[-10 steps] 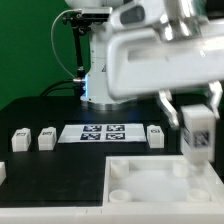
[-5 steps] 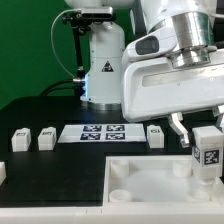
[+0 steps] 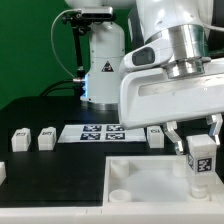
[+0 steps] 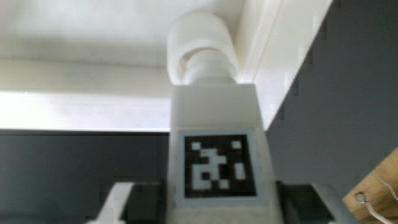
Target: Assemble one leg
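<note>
Lowered and shifted slightly toward the exterior view's left since half a second ago, the gripper now holds the leg upright. Its foot is at the corner socket of the square panel. You are at the insertion step. Three spare legs and the marker board lie unmoved behind.

Wrist view: the fingers are clamped on either side of the leg, with its tag facing the camera. The far end meets the panel, but blur possibly hides whether it is seated.
</note>
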Motion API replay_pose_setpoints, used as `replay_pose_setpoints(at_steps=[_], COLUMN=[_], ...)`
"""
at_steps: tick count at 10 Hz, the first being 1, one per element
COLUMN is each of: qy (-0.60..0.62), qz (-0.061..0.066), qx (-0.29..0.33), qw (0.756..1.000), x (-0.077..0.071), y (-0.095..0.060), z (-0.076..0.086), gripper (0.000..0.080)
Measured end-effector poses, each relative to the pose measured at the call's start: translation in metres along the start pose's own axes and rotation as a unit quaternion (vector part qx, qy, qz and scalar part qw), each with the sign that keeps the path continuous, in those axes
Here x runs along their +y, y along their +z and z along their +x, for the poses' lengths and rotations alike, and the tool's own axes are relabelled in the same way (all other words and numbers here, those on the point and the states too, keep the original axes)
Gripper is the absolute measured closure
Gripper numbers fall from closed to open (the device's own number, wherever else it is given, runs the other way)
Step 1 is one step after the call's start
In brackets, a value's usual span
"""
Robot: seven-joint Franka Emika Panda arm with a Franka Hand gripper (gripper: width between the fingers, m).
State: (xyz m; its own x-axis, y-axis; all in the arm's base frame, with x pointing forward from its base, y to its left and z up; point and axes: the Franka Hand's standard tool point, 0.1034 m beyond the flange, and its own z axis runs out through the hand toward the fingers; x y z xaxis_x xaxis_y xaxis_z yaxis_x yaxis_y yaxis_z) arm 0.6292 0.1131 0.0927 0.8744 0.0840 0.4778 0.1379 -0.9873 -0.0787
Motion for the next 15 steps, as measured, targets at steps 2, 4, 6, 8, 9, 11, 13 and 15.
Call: replay_pose_setpoints(at_steps=[2,4,6,8,9,11,13,15], qy=[0.001,0.001,0.004,0.001,0.001,0.001,0.001,0.001], qz=[0.0,-0.001,-0.005,-0.006,-0.006,-0.006,-0.006,-0.006], qx=[-0.005,-0.001,0.007,0.006,0.006,0.006,0.006,0.006], qw=[1.0,1.0,1.0,1.0,1.0,1.0,1.0,1.0], x=[0.0013,0.0009,0.0001,0.0007,0.0008,0.0008,0.0008,0.0008], y=[0.0064,0.0092,0.0099,0.0102,0.0103,0.0103,0.0103,0.0103], z=[-0.0063,-0.0075,-0.0084,-0.0087,-0.0088,-0.0089,-0.0089,-0.0089], gripper=[0.0508,0.0508,0.0508,0.048,0.0298,0.0198,0.0156,0.0151])
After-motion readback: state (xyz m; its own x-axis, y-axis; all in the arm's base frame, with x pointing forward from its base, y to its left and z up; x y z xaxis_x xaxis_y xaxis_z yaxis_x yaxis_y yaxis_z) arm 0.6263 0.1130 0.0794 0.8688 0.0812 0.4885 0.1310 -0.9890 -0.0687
